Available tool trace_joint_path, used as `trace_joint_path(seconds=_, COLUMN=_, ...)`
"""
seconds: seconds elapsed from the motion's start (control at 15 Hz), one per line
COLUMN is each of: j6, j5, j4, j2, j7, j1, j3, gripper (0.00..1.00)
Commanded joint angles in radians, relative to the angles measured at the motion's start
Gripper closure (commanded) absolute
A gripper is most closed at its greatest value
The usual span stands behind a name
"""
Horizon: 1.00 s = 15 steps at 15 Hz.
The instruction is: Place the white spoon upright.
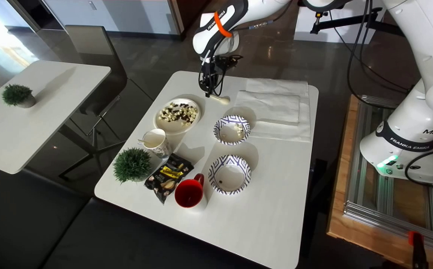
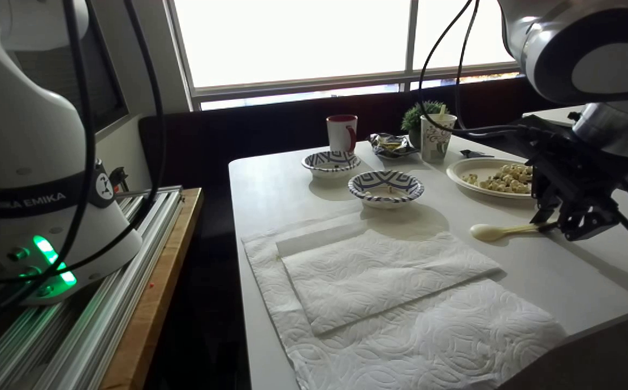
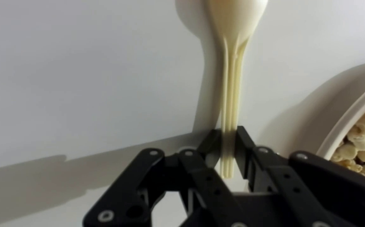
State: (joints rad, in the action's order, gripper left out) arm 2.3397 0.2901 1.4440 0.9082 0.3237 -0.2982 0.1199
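Note:
The white spoon (image 3: 231, 78) runs nearly level, bowl pointing away from my gripper. My gripper (image 3: 228, 138) is shut on the end of its handle, with a finger on each side. In both exterior views, the spoon (image 1: 222, 99) (image 2: 492, 232) is low over the white table, beside the popcorn plate. The gripper (image 1: 209, 94) (image 2: 545, 223) is at its handle end. The spoon's shadow falls beside it; I cannot tell whether its bowl touches the table.
The popcorn plate (image 1: 167, 129) is close to the gripper. Two patterned bowls (image 1: 222, 138) (image 1: 216, 183), paper towels (image 1: 276, 106), a red-lined mug (image 1: 197, 203), a snack bag (image 1: 169, 175) and a plant (image 1: 132, 164) stand around. A paper cup (image 1: 162, 147) holds a pale stick.

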Motion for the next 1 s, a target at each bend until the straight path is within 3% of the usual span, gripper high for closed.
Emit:
trace_joint_path(seconds=0.0, j6=0.001, j5=-0.006, j4=-0.008, j2=0.014, j7=0.015, j1=0.005, j3=0.0, gripper=0.96)
trace_joint_path(seconds=0.73, j6=0.01, j5=-0.025, j4=0.048, j2=-0.085, j7=-0.036, j1=0.045, j3=-0.023, gripper=0.96)
trace_joint_path(seconds=0.93, j6=0.021, j5=-0.064, j4=0.058, j2=-0.116, j7=-0.094, j1=0.089, j3=-0.069, gripper=0.96)
